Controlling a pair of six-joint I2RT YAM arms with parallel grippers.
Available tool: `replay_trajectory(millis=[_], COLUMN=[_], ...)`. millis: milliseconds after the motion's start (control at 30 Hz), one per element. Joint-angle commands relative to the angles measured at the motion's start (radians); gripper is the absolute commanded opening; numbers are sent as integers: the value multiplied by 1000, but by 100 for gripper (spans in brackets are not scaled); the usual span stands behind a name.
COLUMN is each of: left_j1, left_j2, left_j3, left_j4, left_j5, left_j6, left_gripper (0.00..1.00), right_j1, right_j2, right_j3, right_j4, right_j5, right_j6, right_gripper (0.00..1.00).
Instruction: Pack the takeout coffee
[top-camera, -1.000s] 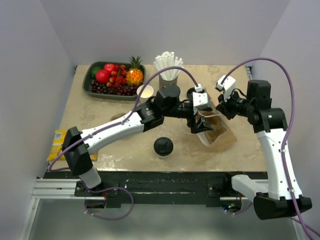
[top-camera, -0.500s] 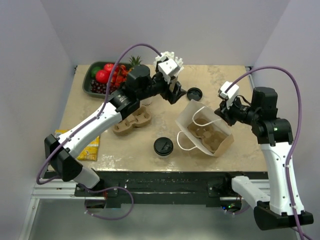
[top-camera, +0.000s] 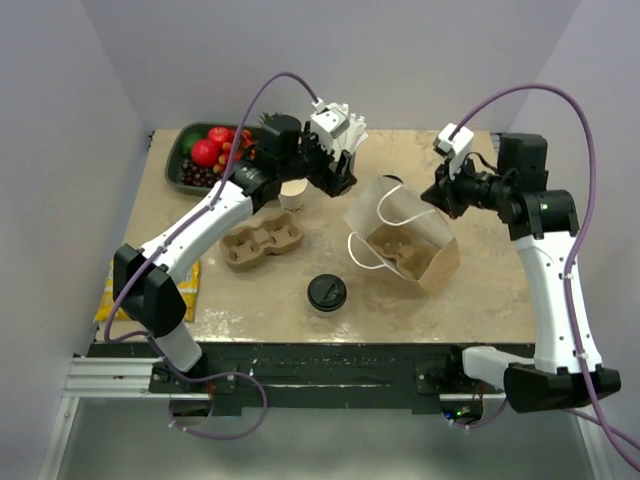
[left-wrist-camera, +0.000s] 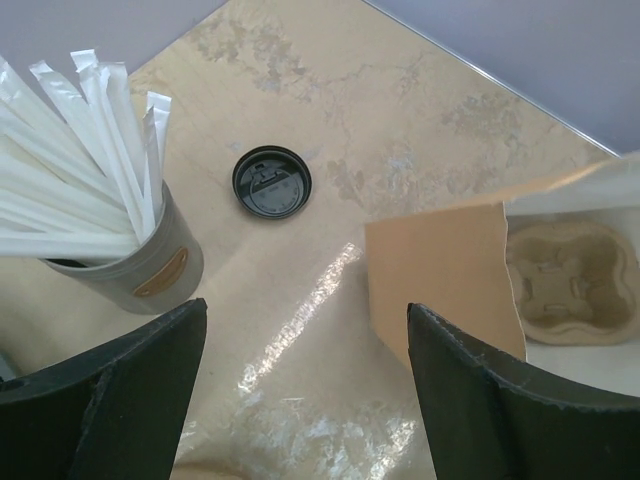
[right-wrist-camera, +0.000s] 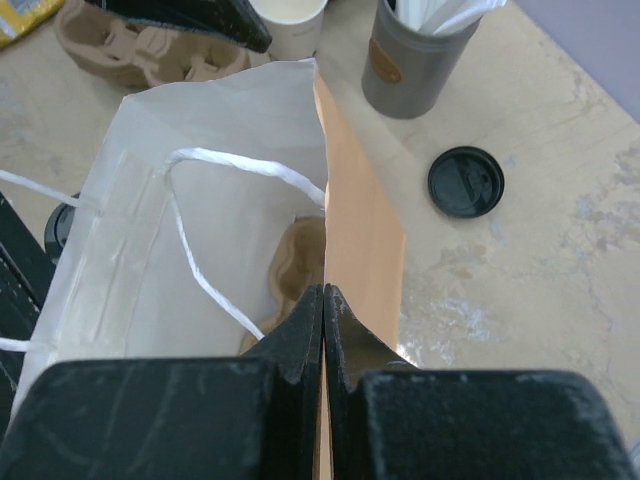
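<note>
Your right tool (right-wrist-camera: 323, 300) has pulled further back, pinched tight on the rim of the white-and-brown paper bag (right-wrist-camera: 130, 230); your left tool (left-wrist-camera: 305, 345) gapes wide, empty, above the beige table (left-wrist-camera: 400, 120).

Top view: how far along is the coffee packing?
Done: the paper bag is open with a pulp carrier inside. In hand: the right gripper is shut on the bag's rim, propping it; the left gripper is open and empty, near the straw cup. Left: the lidded coffee cup sits on the table outside the bag, ungrasped; it has to be picked up and packed.
</note>
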Motion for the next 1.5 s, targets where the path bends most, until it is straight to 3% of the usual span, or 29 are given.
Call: replay_trajectory(millis=[0, 133, 267, 400, 600, 867, 1033, 1233, 1333, 1467], left_j1=[20, 22, 23, 22, 23, 23, 25, 30, 31, 34], left_j2=[-10, 35, 144, 244, 284, 178, 247, 240, 258, 304], left_j3=[50, 93, 259, 347, 410, 304, 447, 371, 369, 415], left_j4=[-43, -37, -57, -54, -35, -3, -152, -121, -103, -95], left_j5=[29, 74, 166, 180, 183, 96, 89, 150, 181, 208], left_j6=[31, 31, -7, -5, -47, 31, 9, -105, -139, -171], left_gripper=[85, 86, 88, 89, 90, 90, 93, 94, 93, 92], right_j1=[-36, -198, -222, -222, -223, -225, -228, -254, -259, -259], right_j2=[20, 49, 138, 152, 181, 208, 232, 264, 267, 307], right_j3=[72, -58, -20, -12, 15, 72, 32, -61, -83, 12], right_j4=[74, 66, -11, 23, 64, 316, 331, 359, 412, 405], right_j5=[-88, -197, -232, -220, -188, -214, -208, -124, -93, -67], right_j6=[57, 51, -64, -80, 33, 440, 446, 521, 526, 531], right_gripper=[0, 0, 0, 0, 0, 0, 0, 0, 11, 29])
